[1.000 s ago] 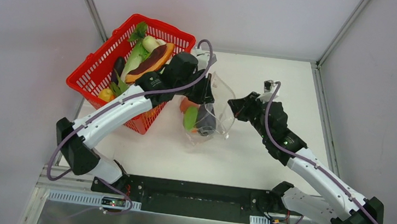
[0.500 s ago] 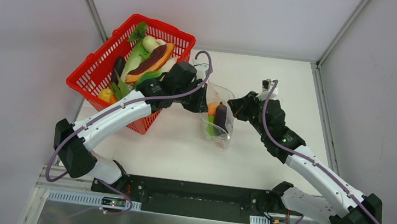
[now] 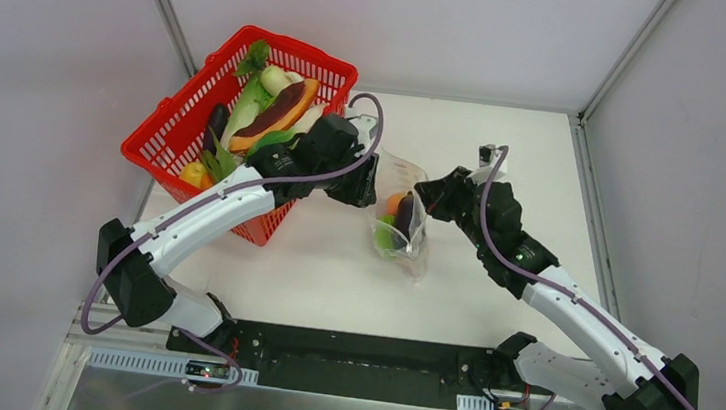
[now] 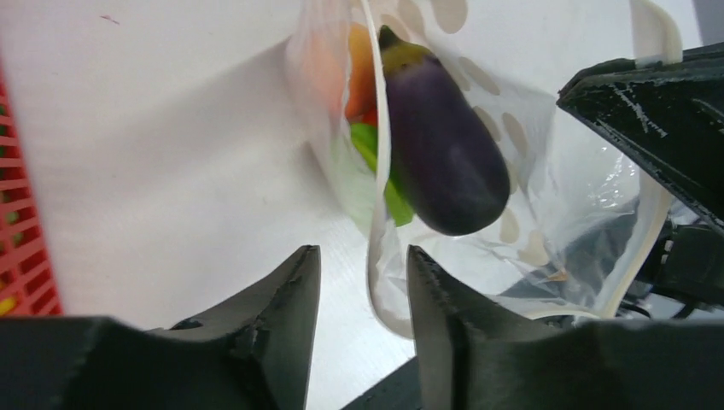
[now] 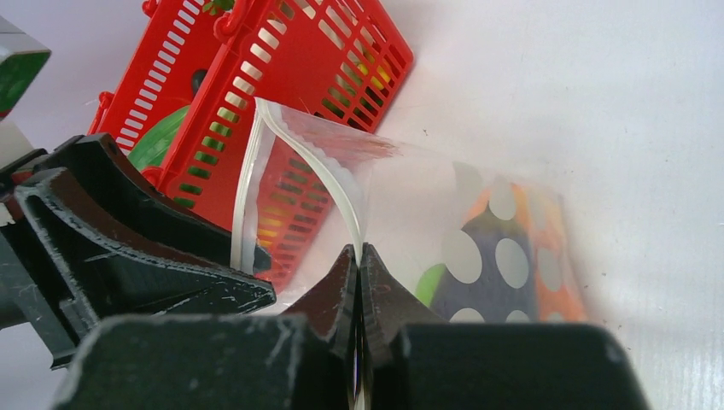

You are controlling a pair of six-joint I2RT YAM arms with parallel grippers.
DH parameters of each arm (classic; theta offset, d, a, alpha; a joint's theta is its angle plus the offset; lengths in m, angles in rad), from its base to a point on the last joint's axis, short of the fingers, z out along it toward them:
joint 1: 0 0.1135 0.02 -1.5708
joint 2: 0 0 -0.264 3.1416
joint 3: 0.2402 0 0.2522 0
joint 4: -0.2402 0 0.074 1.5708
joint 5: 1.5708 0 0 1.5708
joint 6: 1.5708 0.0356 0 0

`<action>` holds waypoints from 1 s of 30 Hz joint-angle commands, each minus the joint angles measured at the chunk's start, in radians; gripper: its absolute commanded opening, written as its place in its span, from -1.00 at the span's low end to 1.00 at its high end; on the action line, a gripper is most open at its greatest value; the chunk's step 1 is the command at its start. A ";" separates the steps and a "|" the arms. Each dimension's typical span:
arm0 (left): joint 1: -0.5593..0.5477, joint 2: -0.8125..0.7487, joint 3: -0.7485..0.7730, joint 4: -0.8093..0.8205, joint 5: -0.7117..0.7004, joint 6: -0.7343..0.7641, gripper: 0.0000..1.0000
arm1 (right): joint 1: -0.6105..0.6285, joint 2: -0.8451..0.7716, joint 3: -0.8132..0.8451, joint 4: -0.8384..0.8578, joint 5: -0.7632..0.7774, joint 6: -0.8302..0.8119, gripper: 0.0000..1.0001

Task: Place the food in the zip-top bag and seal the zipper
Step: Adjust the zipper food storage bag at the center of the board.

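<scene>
The zip-top bag (image 3: 406, 237) stands on the table between my grippers. It holds a purple eggplant (image 4: 444, 145), an orange fruit (image 4: 359, 60) and a green piece (image 4: 376, 154). My right gripper (image 5: 359, 248) is shut on the zipper (image 5: 316, 162) at the bag's mouth and holds it up. My left gripper (image 4: 363, 252) is open, and the zipper strip (image 4: 373, 196) hangs between its jaws, unclamped. In the top view the left gripper (image 3: 365, 181) is at the bag's left and the right gripper (image 3: 432, 194) at its right.
The red mesh basket (image 3: 255, 34) sits at the back left, close behind the left arm, with more toy produce (image 3: 270, 108) in it. It also shows in the right wrist view (image 5: 282, 68). Grey walls enclose the table on three sides.
The left gripper has opened and moved a little lower at the bag's mouth. The bag has gone from spread wide to narrow and upright, with the food inside it. The right gripper has barely moved.
</scene>
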 commanded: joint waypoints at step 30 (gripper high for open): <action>0.623 -0.236 0.027 -0.050 -0.237 0.226 0.91 | -0.005 0.039 0.039 0.061 -0.044 0.016 -1.00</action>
